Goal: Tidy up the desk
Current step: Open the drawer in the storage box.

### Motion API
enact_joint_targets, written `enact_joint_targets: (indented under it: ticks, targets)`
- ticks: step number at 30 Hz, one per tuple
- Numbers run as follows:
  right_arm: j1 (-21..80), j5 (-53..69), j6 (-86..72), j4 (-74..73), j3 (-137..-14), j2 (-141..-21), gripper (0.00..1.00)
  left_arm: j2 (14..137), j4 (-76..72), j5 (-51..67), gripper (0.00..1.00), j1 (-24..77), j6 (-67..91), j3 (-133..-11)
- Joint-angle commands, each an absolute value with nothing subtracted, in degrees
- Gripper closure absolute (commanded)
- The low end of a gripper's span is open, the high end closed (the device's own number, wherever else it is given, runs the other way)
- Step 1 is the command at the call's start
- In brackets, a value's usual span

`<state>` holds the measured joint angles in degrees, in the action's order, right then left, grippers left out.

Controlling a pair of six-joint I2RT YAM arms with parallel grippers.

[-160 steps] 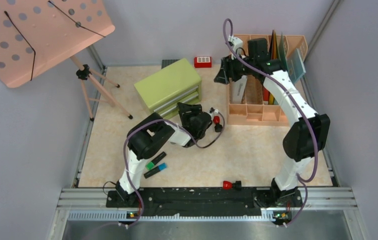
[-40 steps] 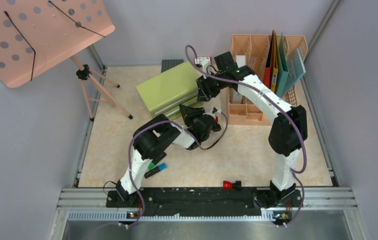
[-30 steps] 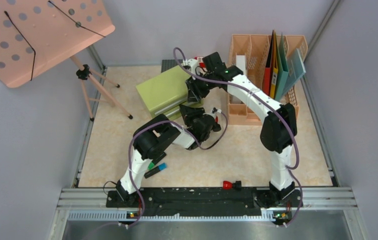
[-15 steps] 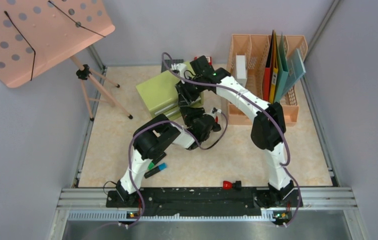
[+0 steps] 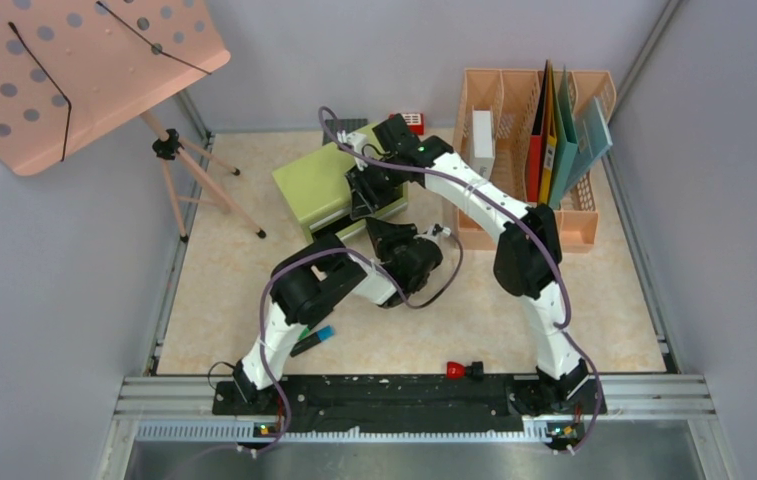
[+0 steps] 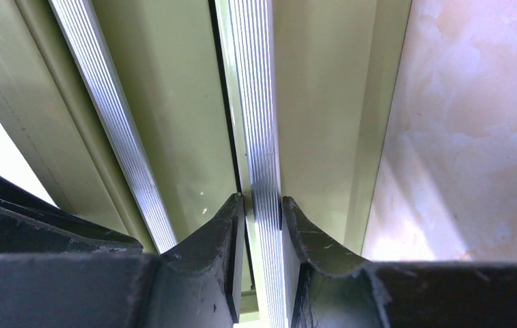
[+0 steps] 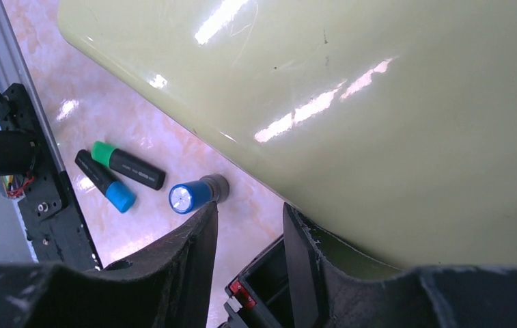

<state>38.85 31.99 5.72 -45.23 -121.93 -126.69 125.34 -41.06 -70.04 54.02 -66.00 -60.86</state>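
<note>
My top cam looks down on the desk [image 5: 604, 300] from behind; both wrist cams hug the green cabinet [image 5: 324, 180] it also shows.

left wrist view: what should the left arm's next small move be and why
Probably draw the left end effector straight back, away from the green cabinet, to pull the front open. Its fingers pinch the ribbed metal handle, and the right end effector sits at the cabinet's top, seemingly placed to brace it.
</note>
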Motion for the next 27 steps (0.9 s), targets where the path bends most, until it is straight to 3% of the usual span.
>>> enact_joint_targets:
  ticks: [1, 16, 27]
  targets:
    - [38.89, 29.57, 6.33, -37.06, -125.68, -128.76, 0.59, 125.24, -35.85, -63.16, 1.0, 55.56, -62.38, -59.89]
    - [38.91, 29.31, 7.11, -38.04, -125.71, -128.66, 0.6, 124.51, -29.33, -63.72, 0.98, 59.05, -58.17, -61.08]
    - [38.84, 28.74, 7.99, -38.81, -124.64, -126.01, 0.59, 119.71, -28.63, -62.45, 0.52, 58.99, -58.44, -60.36]
